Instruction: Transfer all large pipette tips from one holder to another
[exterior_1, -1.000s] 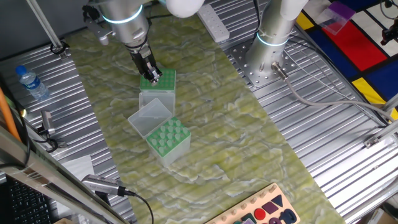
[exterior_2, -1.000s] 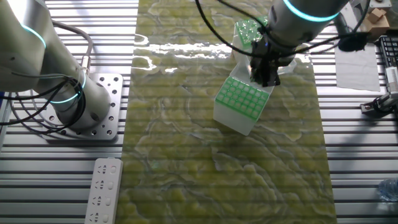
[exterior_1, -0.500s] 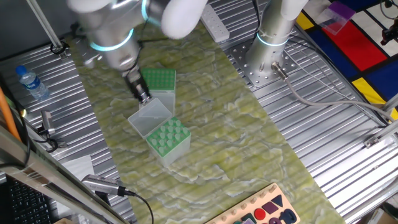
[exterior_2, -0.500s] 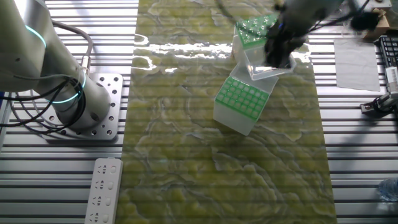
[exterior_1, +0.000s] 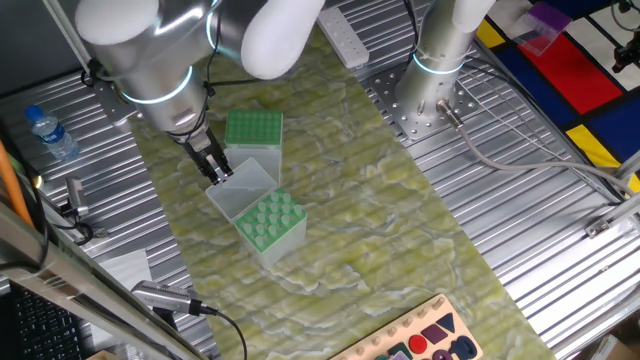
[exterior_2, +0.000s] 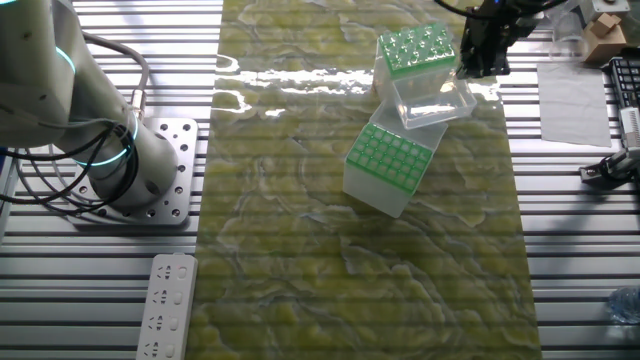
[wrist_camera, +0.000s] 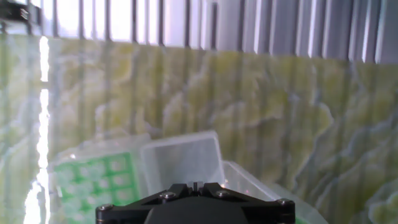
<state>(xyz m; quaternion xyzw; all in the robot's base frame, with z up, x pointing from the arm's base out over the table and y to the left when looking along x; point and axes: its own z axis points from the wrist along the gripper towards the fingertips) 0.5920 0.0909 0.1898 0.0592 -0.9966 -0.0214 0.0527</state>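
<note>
We judge the transfer to be at an early or middle stage: one rack (exterior_1: 270, 222) shows pale tips (exterior_1: 268, 213) standing in several of its green holes, while the other rack (exterior_1: 254, 131) shows only its green grid from above, and we cannot tell how many of its holes are filled. In the other fixed view the same two racks appear, the far one (exterior_2: 415, 50) with pale dots on its top and the near one (exterior_2: 392, 160) with a plain green grid, so most of the work seems to lie ahead. Between the racks lies a clear lid (exterior_1: 243, 187), touching or just beside both, and it narrows the room there. The gripper (exterior_1: 214, 168) hangs at the lid's outer edge, off to the side of both racks, and in the other fixed view it (exterior_2: 478, 62) sits near the edge of the mat (exterior_2: 300, 250). Its fingers look close together, but we cannot tell whether they pinch a tip; the hand view shows only the gripper body, the lid (wrist_camera: 181, 163) and a rack (wrist_camera: 93, 180) below. The mat is open on the side away from the arm, whereas the ribbed metal table (exterior_1: 520, 230) begins just beyond the gripper, so any swing outward has little margin.
</note>
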